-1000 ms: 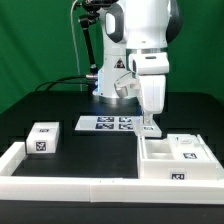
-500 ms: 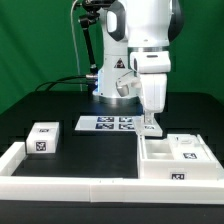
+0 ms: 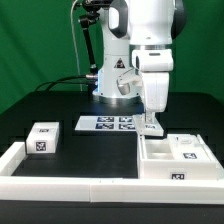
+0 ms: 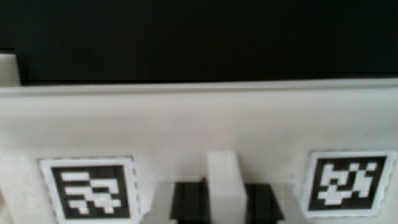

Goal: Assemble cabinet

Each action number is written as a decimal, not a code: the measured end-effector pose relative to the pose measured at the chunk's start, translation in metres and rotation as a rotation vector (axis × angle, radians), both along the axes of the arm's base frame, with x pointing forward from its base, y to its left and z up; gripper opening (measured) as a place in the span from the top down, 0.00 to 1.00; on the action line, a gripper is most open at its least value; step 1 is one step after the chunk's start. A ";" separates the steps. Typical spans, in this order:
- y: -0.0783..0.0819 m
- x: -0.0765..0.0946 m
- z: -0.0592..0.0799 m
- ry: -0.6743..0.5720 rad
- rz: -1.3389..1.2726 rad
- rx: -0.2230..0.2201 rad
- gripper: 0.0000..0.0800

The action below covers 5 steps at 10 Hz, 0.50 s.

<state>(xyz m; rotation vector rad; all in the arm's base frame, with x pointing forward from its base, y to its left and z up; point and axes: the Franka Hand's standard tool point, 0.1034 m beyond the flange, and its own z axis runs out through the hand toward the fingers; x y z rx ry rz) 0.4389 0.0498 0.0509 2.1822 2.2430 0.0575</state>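
White cabinet body (image 3: 155,170) is seen at the exterior view's right, with the gripper (image 3: 152,127) poised at its far wall; whether it is clamped cannot be told. It could be tipped by an off-centre pull.

**A robotics lab bench**

We see a research lab set-up rather than a home or shop. A white robot arm (image 3: 150,45) stands at the back of a black table (image 3: 30,112), with a plain green curtain (image 3: 30,50) behind. A marker board (image 3: 108,124) lies flat on the table, a white border rail (image 3: 70,187) runs along its front, and black-and-white square tags (image 3: 41,147) mark the white cabinet parts (image 3: 180,160).
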 end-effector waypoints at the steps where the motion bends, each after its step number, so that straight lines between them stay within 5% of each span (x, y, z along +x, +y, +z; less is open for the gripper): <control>1: 0.000 0.001 0.000 -0.004 0.001 0.002 0.91; 5: -0.004 0.014 0.004 -0.023 -0.002 0.002 0.91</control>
